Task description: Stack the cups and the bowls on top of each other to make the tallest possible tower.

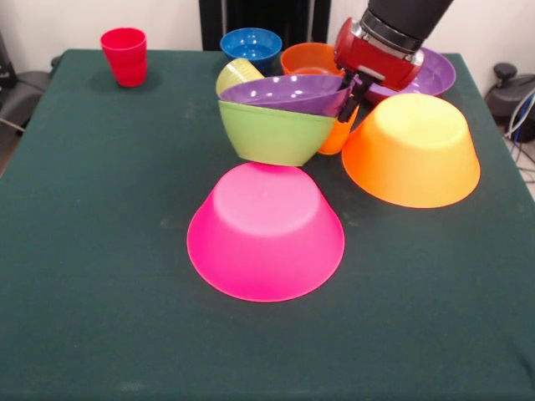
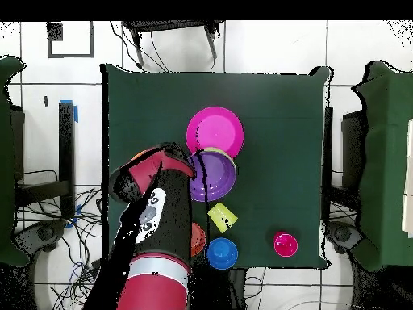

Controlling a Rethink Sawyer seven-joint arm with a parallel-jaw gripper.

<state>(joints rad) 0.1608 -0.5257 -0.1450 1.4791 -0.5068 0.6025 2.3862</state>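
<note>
A large pink bowl (image 1: 264,238) lies upside down mid-table, also in the overhead view (image 2: 215,129). A green bowl (image 1: 272,135) sits upright and tilted on its base, with a purple bowl (image 1: 292,90) (image 2: 214,178) nested in it. My gripper (image 1: 351,96) (image 2: 189,166) is shut on the purple bowl's right rim. A large orange bowl (image 1: 414,150) lies upside down to the right. An orange cup (image 1: 338,135) peeks out behind the green bowl. A pale yellow cup (image 1: 236,75) (image 2: 223,215) lies tipped behind the stack.
At the far edge of the dark green table (image 1: 100,251) stand a red cup (image 1: 124,55) (image 2: 285,244), a blue bowl (image 1: 251,46) (image 2: 222,253), an orange-red bowl (image 1: 307,57) and a second purple bowl (image 1: 436,75), partly behind my arm.
</note>
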